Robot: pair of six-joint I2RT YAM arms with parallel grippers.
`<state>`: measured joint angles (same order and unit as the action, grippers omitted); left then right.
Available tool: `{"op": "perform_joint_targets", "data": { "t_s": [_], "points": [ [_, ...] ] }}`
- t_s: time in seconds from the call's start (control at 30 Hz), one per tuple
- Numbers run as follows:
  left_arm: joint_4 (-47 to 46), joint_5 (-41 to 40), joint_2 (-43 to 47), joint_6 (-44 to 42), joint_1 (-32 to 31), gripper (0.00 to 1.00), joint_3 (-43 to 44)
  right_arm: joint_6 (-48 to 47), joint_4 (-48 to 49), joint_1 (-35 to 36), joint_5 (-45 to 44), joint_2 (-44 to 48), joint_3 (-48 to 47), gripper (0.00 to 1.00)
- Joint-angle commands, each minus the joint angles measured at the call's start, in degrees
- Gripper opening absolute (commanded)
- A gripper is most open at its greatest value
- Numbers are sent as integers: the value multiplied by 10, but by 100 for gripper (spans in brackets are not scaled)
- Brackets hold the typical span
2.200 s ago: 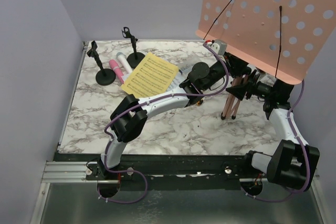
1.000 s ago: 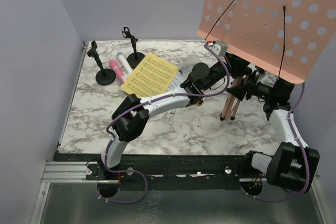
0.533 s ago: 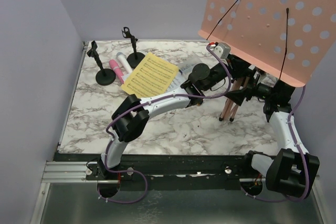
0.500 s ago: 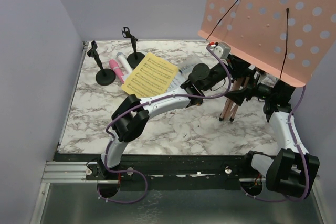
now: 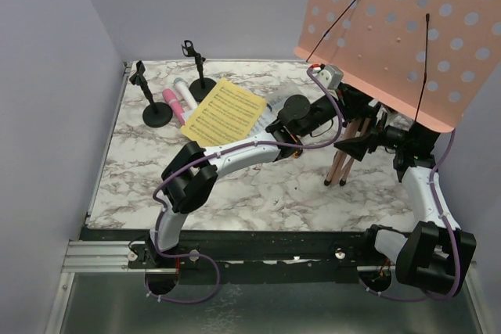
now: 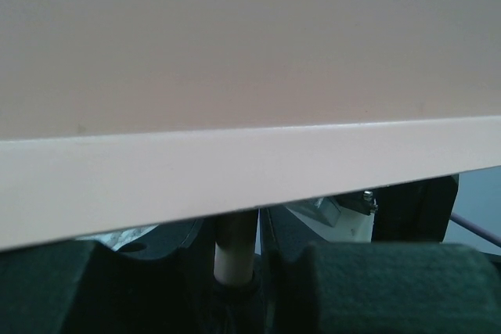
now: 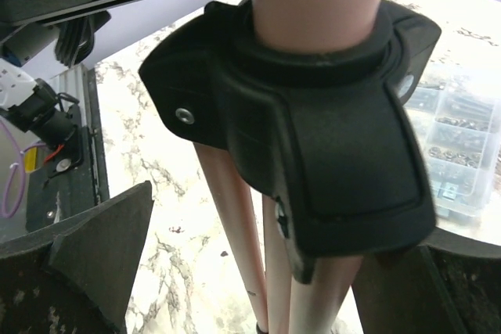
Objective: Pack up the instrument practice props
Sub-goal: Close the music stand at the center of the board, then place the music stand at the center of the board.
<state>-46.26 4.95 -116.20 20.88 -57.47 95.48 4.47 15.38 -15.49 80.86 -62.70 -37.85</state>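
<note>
Two tools meet at the pink perforated tripod music rack [image 5: 391, 33], which rises over the right rear of the marbled worktop [image 5: 141, 170] with its pink legs [image 5: 338, 163] folded together. Our left tool [image 6: 235, 275] is clenched on the rack's pale post [image 6: 233, 252], just under the panel's lower lip. Our right tool [image 7: 258, 287] is released: its fingers [image 7: 86, 260] stand wide on either side of the black plastic collar [image 7: 313, 138] that gathers the legs. Whether the feet touch the worktop we cannot tell. At the left rear a pink microphone [image 5: 173, 105] and a white microphone [image 5: 184, 93] lie side by side between two upright small black round-based mic holders [image 5: 157, 114]. A yellow sheet-music page [image 5: 225, 112] lies just beside them. A clear plastic compartment box [image 7: 462, 154] sits beyond the legs.
</note>
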Motion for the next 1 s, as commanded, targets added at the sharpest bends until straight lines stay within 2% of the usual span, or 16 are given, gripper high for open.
{"op": "perform_joint_targets", "data": {
  "t_s": [0.0,0.5,0.77,0.97],
  "points": [
    [-67,14,70,18,8,0,7,-1,6,-6,54,10,-10,100],
    [-74,17,97,19,18,0,-29,5,-3,-8,61,1,-15,100],
    [-75,17,91,18,21,0,-25,161,169,-8,50,-26,31,100],
    [-66,23,95,26,31,0,-29,192,202,-8,51,-24,42,100]
  ]
}}
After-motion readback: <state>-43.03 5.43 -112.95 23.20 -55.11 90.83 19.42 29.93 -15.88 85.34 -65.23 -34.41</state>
